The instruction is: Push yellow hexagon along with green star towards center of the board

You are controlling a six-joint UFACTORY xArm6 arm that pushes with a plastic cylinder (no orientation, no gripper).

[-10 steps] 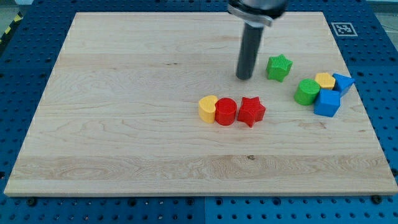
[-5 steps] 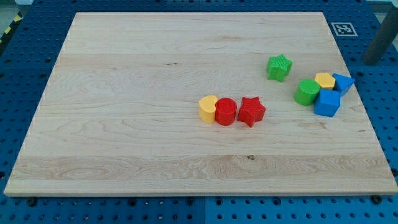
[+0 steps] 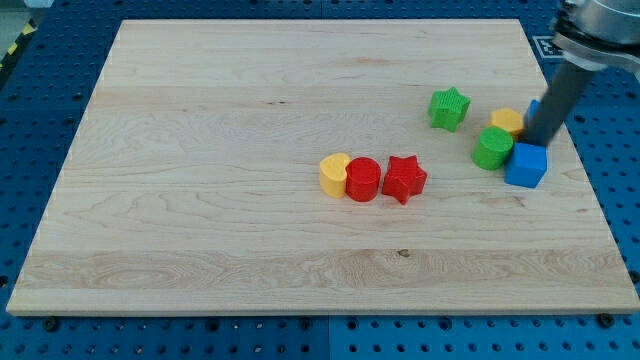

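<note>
The yellow hexagon (image 3: pixel 506 121) lies near the board's right edge, touching the green cylinder (image 3: pixel 492 148). The green star (image 3: pixel 449 108) sits apart, up and to the left of them. My tip (image 3: pixel 541 141) stands just right of the yellow hexagon, above the blue cube (image 3: pixel 526 165). The rod hides most of a blue triangle block (image 3: pixel 535 109) behind it.
A yellow rounded block (image 3: pixel 334 174), a red cylinder (image 3: pixel 363 180) and a red star (image 3: pixel 404 179) stand in a row near the board's centre. A fiducial marker (image 3: pixel 547 45) sits off the board's top right corner. The wooden board (image 3: pixel 200 150) lies on a blue perforated table.
The rod left its spot left of the green star, swung off past the right edge, and now stands right of the yellow hexagon. The hexagon has shifted slightly left.
</note>
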